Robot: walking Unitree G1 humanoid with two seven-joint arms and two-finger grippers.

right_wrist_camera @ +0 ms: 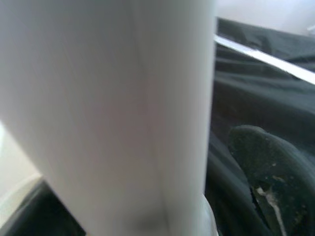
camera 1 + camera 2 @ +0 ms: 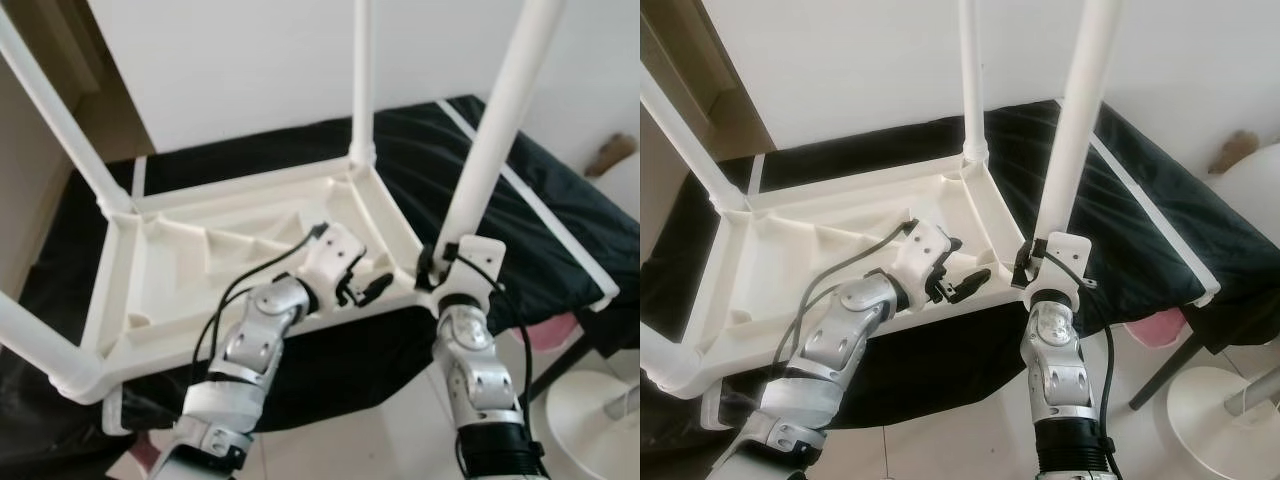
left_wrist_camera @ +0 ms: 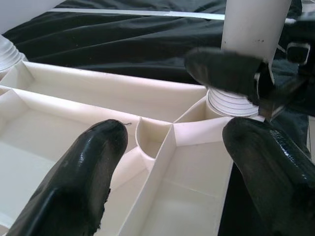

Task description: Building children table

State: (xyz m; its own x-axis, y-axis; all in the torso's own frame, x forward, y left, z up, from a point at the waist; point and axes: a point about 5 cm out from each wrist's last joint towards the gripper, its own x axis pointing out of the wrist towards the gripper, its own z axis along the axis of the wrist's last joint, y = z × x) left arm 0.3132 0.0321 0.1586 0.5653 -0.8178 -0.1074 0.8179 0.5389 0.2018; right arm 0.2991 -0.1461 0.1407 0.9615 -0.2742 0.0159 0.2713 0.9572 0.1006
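Head views show a white plastic children's table point(image 2: 180, 270) lying upside down on a black cloth point(image 2: 560, 230) with pale stripes, its ribbed underside facing up, divided by moulded walls into shallow compartments. Four round white legs stand up from its corners: a far leg point(image 2: 362, 70) upright, a far left leg point(image 2: 55, 115) slanting outward, a near left leg point(image 2: 30, 335) at the front corner, and a near right leg point(image 2: 500, 120) leaning a little. The right gripper point(image 2: 1025, 265) sits at the base of that near right leg, and the right wrist view has the leg's white tube pressed close with one black finger point(image 1: 270, 182) beside it; whether the fingers clamp it I cannot tell. The left gripper point(image 2: 365, 290) hovers over the near right part of the underside, its fingers point(image 3: 74, 182) spread apart above a rib beside the threaded socket point(image 3: 231, 101). A plain white wall point(image 2: 250, 60) rises behind, a pale tiled floor point(image 2: 390, 440) lies below, with something pink point(image 2: 550, 330) and a round white base point(image 2: 590, 410) at the right.
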